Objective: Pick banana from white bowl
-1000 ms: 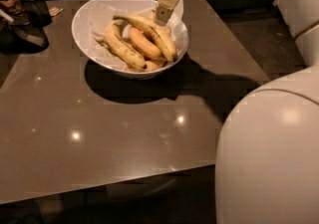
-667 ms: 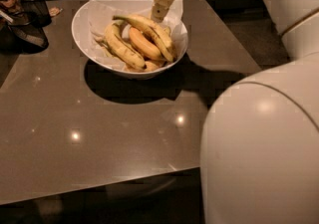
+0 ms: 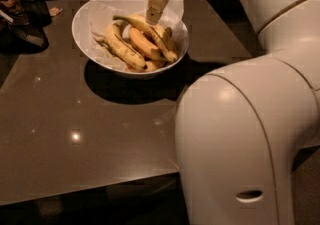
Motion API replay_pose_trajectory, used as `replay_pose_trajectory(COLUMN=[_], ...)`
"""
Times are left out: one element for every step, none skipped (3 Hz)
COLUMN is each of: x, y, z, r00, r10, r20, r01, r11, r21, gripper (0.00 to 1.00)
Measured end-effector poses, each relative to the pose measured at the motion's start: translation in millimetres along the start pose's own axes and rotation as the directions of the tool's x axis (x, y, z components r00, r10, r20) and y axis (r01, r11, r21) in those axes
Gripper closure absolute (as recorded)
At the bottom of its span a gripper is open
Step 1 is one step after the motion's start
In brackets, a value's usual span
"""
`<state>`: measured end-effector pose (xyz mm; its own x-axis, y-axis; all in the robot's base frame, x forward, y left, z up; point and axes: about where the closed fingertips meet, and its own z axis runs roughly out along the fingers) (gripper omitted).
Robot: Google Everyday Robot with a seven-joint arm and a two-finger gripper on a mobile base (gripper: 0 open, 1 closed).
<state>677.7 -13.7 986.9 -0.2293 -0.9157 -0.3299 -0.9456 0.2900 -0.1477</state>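
Sliding a touch leftward since a second ago, the gripper (image 3: pixel 151 15) points tip-down at the banana (image 3: pixel 162 44), which lies atop the other bananas (image 3: pixel 122 49) in the white bowl (image 3: pixel 79 31). Open or gripping? Can't tell. The arm (image 3: pixel 240 134) now hides more table (image 3: pixel 75 119).
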Motion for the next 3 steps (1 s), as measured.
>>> replay_pose_trajectory(x=[-3,-5,-9], y=[-6,-10,-12], z=[18,34,48], r00=[1.000,0.999,0.997], r10=[0.015,0.038,0.057], r20=[-0.022,-0.037,-0.054], r01=[-0.016,-0.039,-0.059], r11=[0.9998,0.9988,0.9974], r21=[-0.014,-0.029,-0.042], gripper=[0.38,0.37,0.36])
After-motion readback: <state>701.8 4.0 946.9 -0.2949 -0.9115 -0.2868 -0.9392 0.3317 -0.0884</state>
